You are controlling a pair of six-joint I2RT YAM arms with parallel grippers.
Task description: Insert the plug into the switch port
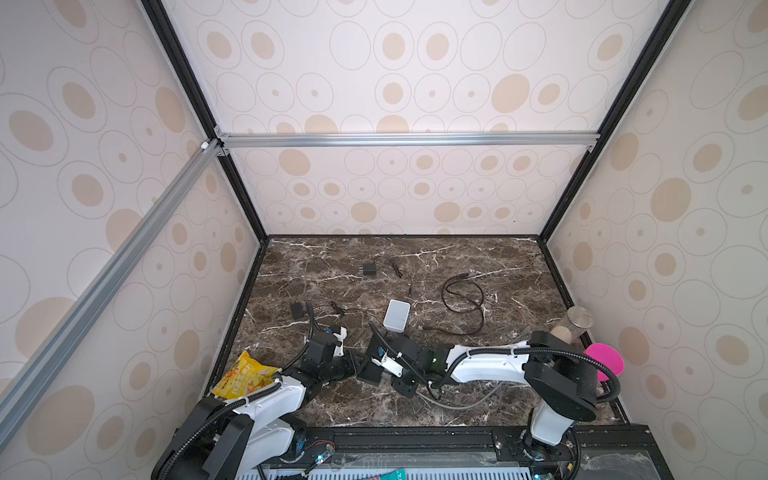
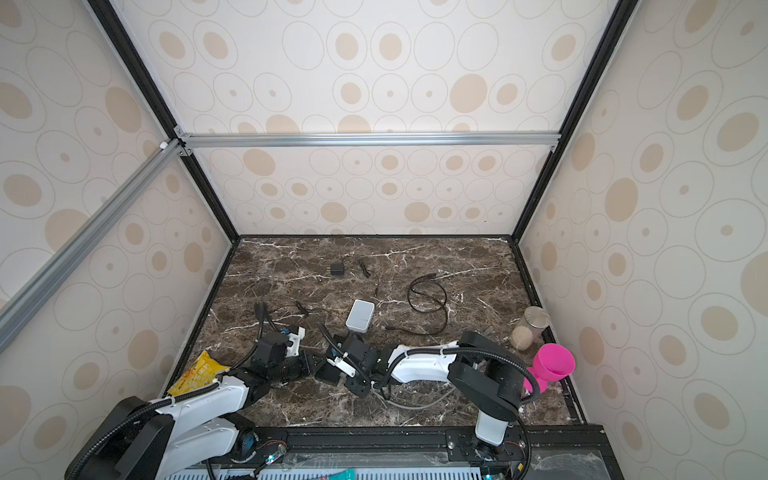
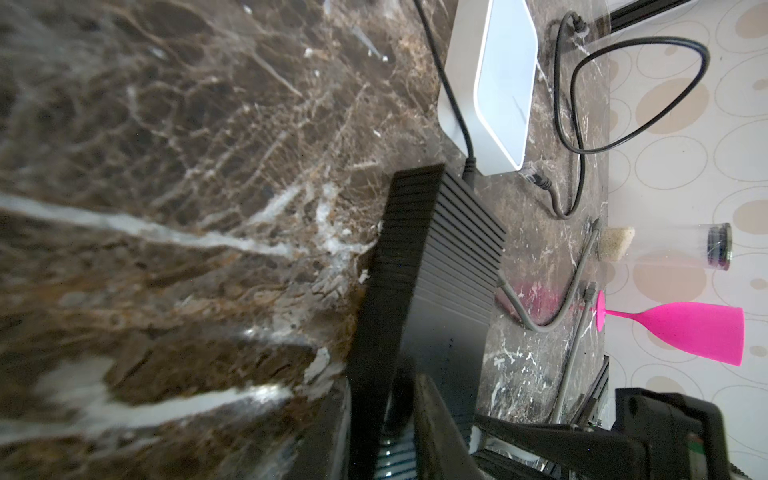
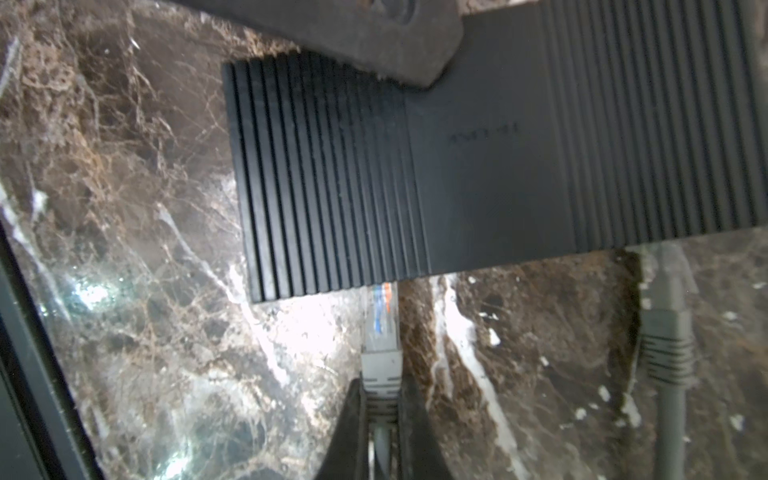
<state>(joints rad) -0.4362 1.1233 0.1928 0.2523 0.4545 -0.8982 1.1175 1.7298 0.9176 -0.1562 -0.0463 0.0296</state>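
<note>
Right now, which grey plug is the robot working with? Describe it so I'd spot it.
Find the black ribbed switch on the marble table. Two grey cable ends reach one side of it; the plug is the one with a clear tip showing orange and blue wires, pinched in the right gripper, unlike its ungripped neighbour.

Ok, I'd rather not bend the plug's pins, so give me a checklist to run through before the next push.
1. Grip: right hand shut on the boot of the plug: ok.
2. Hold: left hand steadies the switch, one finger on its top: ok.
3. Position: plug tip is at the switch's port edge: ok.
4. Angle: plug roughly square to that edge: ok.
5. Entry: whether the tip is lined up with or inside a port: cannot tell, the port face is hidden.
6. Clearance: other gray cable is apart from the plug: ok.
</note>
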